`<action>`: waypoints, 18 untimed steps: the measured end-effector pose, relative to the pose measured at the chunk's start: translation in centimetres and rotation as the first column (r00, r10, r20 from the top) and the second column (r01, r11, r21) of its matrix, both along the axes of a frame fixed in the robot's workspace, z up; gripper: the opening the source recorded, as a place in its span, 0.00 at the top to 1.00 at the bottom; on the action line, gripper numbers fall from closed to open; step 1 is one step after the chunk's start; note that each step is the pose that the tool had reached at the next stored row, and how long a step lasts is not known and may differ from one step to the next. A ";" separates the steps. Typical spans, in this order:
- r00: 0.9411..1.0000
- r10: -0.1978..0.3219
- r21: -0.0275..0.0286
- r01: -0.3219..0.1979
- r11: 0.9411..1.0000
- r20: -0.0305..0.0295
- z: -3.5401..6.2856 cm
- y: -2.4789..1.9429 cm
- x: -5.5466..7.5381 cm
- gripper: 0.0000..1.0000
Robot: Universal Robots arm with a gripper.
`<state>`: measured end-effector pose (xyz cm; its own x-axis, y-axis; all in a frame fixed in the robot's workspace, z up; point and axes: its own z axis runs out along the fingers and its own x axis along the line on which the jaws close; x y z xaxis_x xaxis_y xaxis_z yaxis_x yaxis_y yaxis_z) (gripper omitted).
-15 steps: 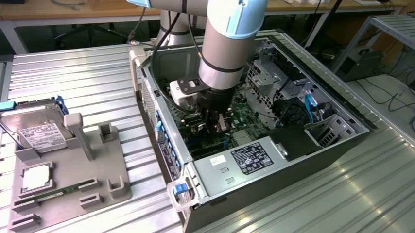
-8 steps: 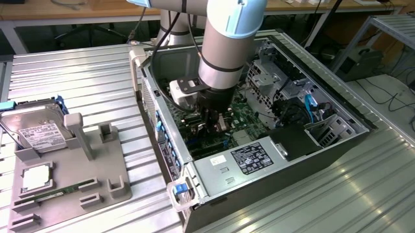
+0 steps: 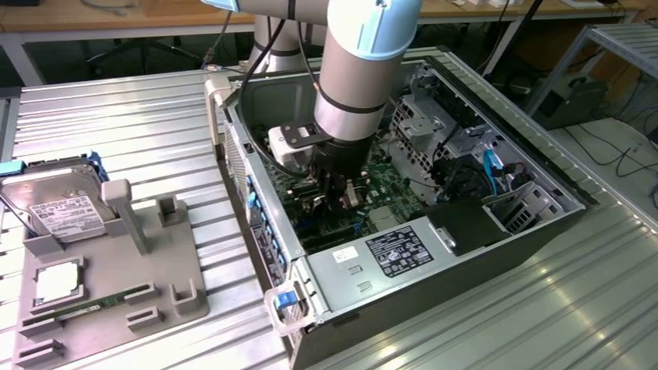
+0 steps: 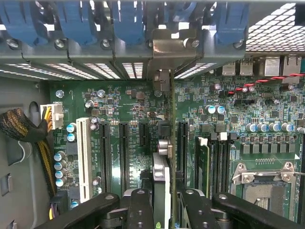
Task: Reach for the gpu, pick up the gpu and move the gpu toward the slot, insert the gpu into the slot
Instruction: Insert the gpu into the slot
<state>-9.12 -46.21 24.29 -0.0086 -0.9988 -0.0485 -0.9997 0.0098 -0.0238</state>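
A: The gpu [image 4: 164, 157], a thin dark circuit card seen edge-on with a silvery metal bracket at its far end, stands upright between the gripper's [image 4: 164, 210] two black, matte, bolt-studded fingers [image 4: 138, 210], which are closed on it from either side.

B: Where is the card in relation to the computer?

A: It is inside the open grey metal computer case [image 3: 535, 231], low over the green motherboard [image 4: 128, 100], which is crowded with small silver-topped capacitors. The card's edge lines up along a long black expansion slot [image 4: 182, 143], among several parallel black slots and one white one [image 4: 84, 157]. Whether it is seated or just above cannot be told. Its bracket meets the perforated steel rear wall, below a row of glossy blue plastic clips [image 4: 71, 21].

B: And outside the case?

A: In the exterior view, the arm [image 3: 355, 69], a smooth silver cylinder with pale blue caps, reaches down into the case. On the ribbed metal table [image 3: 134, 108], at the exterior view's left, a grey moulded tray [image 3: 154, 285] holds a boxy silver hard drive with a white label [image 3: 57, 204] and a small green memory stick [image 3: 88, 308].
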 end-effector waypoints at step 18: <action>1.000 0.000 0.002 0.000 1.000 0.001 -0.53 0.05 0.0 0.73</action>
<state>-9.15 -46.16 23.75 -0.0089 -0.9987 -0.0506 -0.9996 0.0102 -0.0247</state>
